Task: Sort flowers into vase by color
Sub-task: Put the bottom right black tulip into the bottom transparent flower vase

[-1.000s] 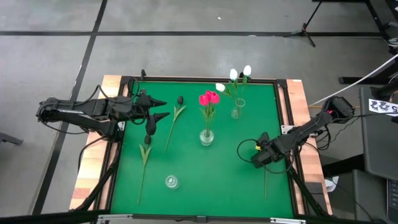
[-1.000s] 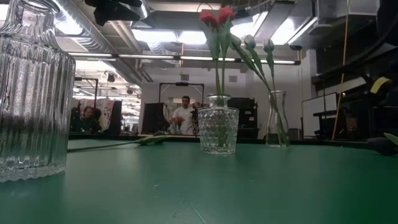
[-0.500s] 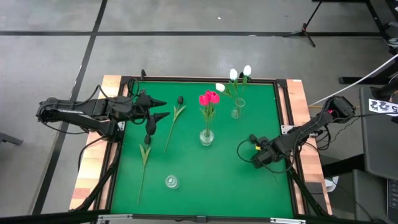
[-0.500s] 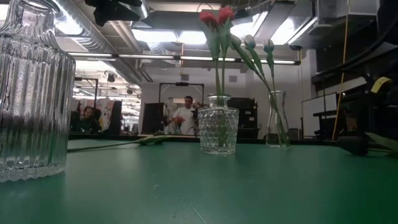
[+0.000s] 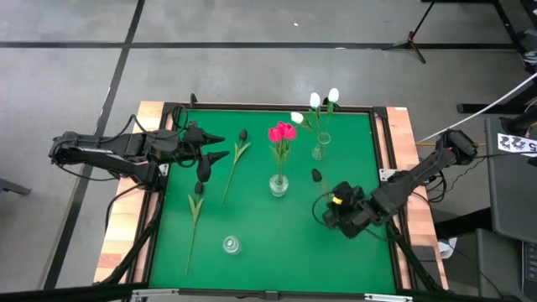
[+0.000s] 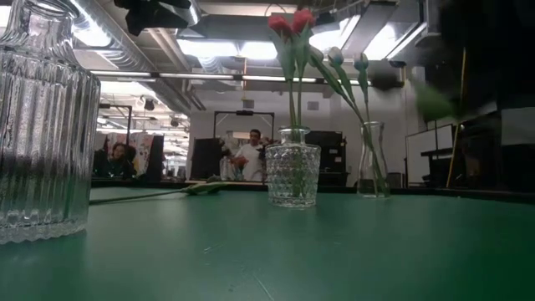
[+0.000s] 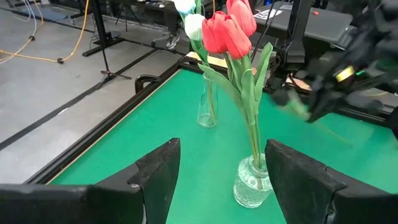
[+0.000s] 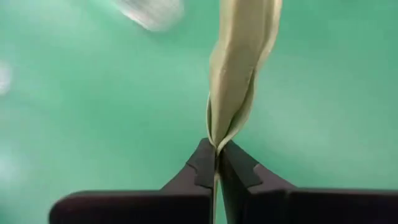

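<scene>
My right gripper is over the mat's right half, shut on a dark-headed flower; its head points toward the far edge. The flower's leaf sticks out past the fingertips. The red flowers stand in a small glass vase at the middle. The white flowers stand in a taller vase behind it. Two dark flowers lie flat on the mat's left half. Above them my left gripper hovers open; both vases show between its fingers. My right gripper pinches the flower between its two fingertips at the foot of a folded pale green leaf, where the thin stem runs back between the fingers. The flower is lifted clear of the mat; its blurred leaf shows high above the table.
An empty ribbed glass vase stands near the front left of the mat and fills the left of the low view. Black rails border the green mat. People stand in the room far behind the table.
My right gripper has shut on the flower that lay along the mat's right near side. It has risen, turned and moved a little toward the table's left. The flower has come off the mat and its head still points toward the far edge.
</scene>
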Motion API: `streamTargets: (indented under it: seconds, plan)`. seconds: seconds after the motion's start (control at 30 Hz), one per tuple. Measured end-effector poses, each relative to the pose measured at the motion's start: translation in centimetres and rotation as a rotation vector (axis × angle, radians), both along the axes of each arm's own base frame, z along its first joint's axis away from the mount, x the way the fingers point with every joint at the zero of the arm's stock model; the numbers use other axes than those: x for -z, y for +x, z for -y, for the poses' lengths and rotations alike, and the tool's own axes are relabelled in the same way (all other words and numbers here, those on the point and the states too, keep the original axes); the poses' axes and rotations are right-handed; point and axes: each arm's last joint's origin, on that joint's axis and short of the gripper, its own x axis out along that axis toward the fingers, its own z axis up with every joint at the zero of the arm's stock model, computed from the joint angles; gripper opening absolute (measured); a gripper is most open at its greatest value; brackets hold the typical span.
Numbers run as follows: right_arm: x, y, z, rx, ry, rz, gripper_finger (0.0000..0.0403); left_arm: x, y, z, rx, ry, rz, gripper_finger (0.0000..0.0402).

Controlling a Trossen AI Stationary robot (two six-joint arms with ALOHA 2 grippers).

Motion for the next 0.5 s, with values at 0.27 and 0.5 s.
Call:
streamTargets:
  seconds: [0.27,0.5]
  plan:
    - [-8.4,3.8,-1.9,-0.177,-0.349,0.406,0.0003,0.0,0.0,0.0,-0.01,0.003,0.0,0.023]
    - [-11.9,9.0,-1.1,-0.373,-0.532,0.524,0.0002,0.0,0.0,-0.1,-0.016,0.005,0.0,0.023]
